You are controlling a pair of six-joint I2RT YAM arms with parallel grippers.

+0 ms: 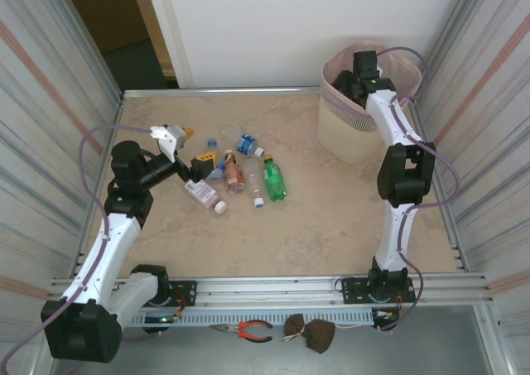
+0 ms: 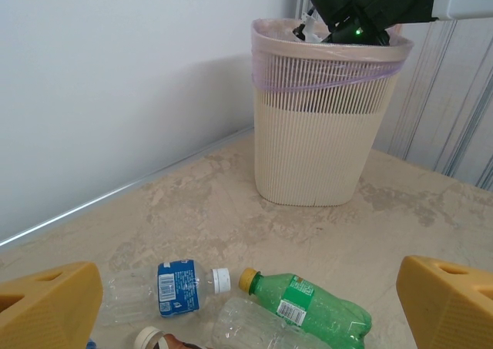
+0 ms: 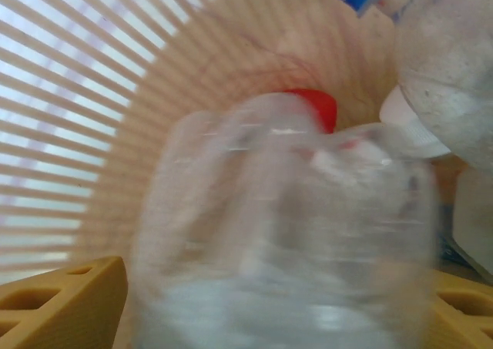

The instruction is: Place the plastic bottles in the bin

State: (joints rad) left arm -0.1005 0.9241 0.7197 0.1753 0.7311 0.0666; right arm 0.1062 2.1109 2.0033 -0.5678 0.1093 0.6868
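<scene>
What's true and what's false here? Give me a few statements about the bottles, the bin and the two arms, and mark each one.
1. The bin stands at the far right corner of the table. True.
2. The left gripper holds a bottle. False: its jaws are open with nothing between them.
3. The right gripper is down inside the bin. True.
4. The green bottle stands upright. False: it lies on its side.
5. Every bottle is already in the bin. False: several bottles lie on the table near the left gripper.
</scene>
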